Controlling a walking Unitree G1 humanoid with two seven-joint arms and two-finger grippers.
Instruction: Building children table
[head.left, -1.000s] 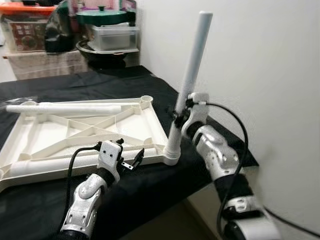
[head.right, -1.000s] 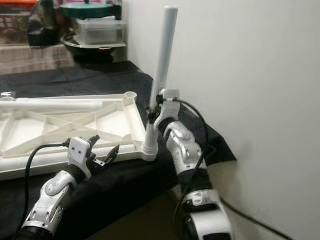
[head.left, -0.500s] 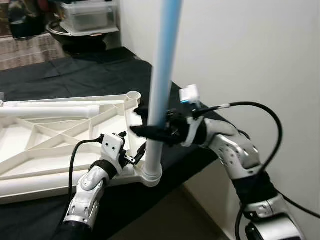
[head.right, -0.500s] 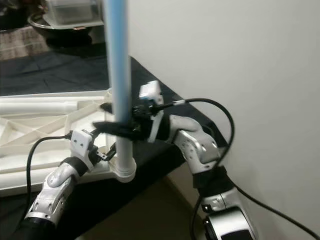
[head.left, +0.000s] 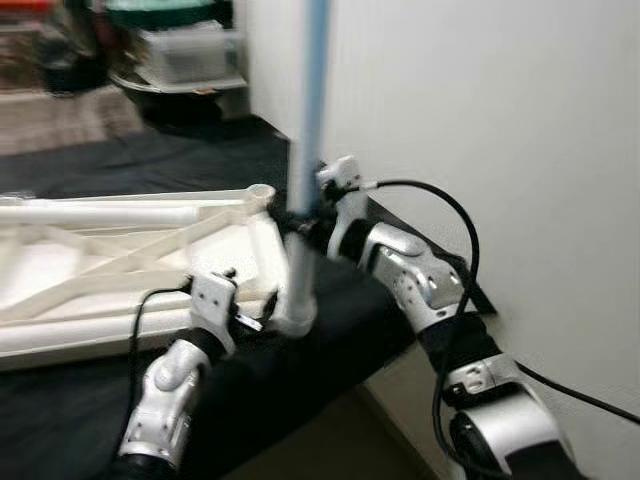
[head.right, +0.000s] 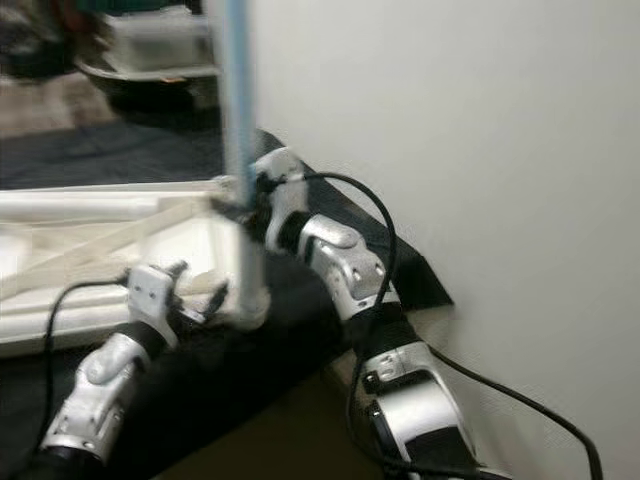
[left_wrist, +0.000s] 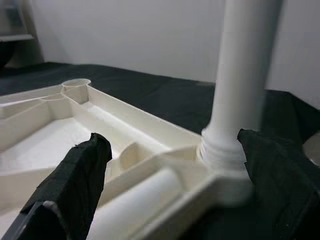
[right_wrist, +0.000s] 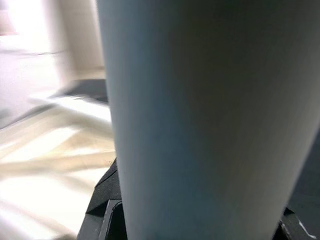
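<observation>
A black-covered worktop (head.left: 120, 165) carries an upturned cream children's tabletop (head.left: 120, 260), ribbed underside facing up, lying flat near the wall. A white table leg (head.left: 303, 170) stands in the near right corner socket, its long axis upright, pointing at the ceiling. A second leg (head.left: 100, 213) lies lengthwise along the far rim. The right end effector (head.left: 305, 225) pinches the upright leg partway up. The left end effector (left_wrist: 175, 175) is spread either side of the socket base. Since half a second ago, the right arm has risen slightly.
</observation>
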